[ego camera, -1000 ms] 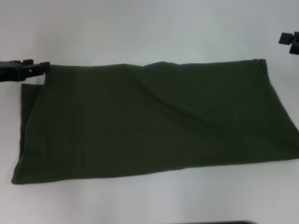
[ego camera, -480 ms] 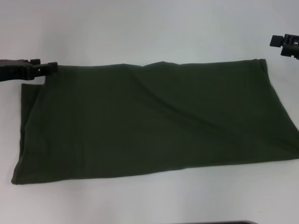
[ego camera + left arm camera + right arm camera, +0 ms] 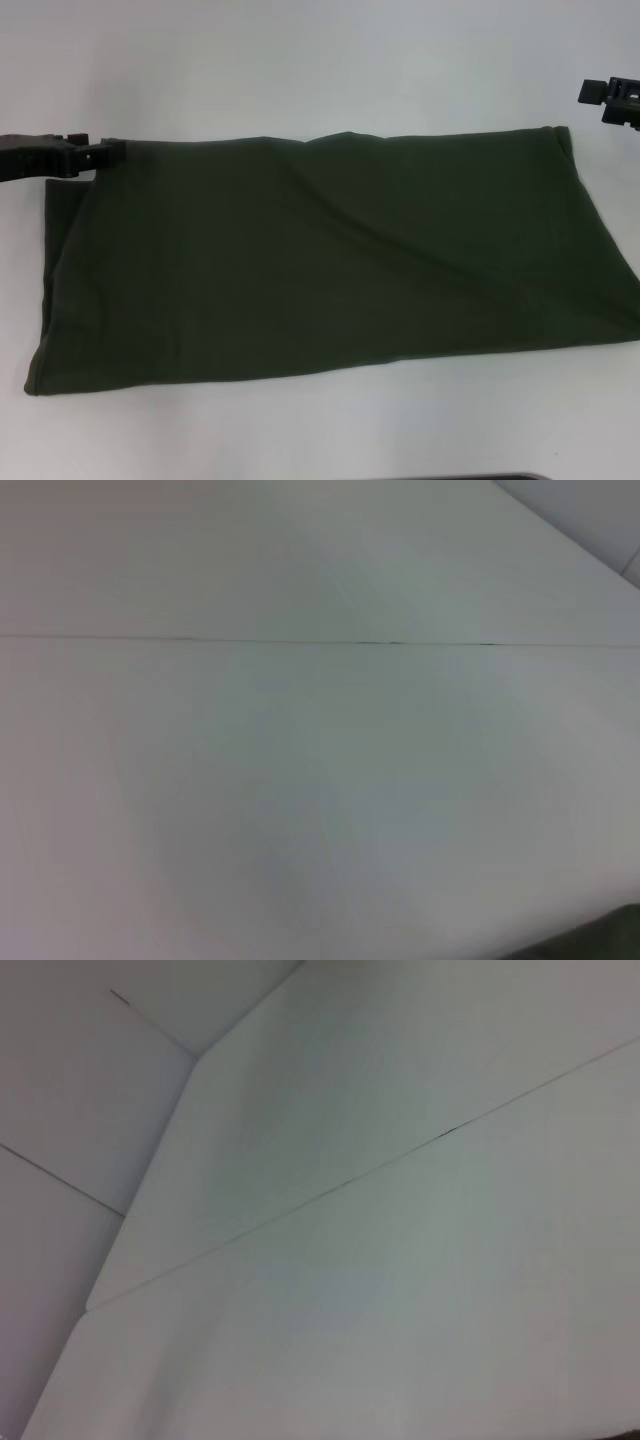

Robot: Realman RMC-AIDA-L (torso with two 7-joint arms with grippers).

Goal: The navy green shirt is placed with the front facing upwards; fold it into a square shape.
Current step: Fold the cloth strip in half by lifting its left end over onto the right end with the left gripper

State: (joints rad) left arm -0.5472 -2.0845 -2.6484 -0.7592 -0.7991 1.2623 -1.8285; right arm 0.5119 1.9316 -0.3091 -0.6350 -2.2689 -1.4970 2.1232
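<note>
**Left hand at the shirt's far corner**

The left hand (image 3: 100, 153) touches the far left corner of the shirt (image 3: 330, 260); whether it is pinching cloth I cannot tell. The shirt lies as a long folded band across the white tabletop (image 3: 320, 60), plain green side up. It looks soft, light and limp, so it should sag and crease; corners and hems are the best holds. The right hand (image 3: 612, 97) hovers beyond the far right corner, apart from the cloth.
</note>
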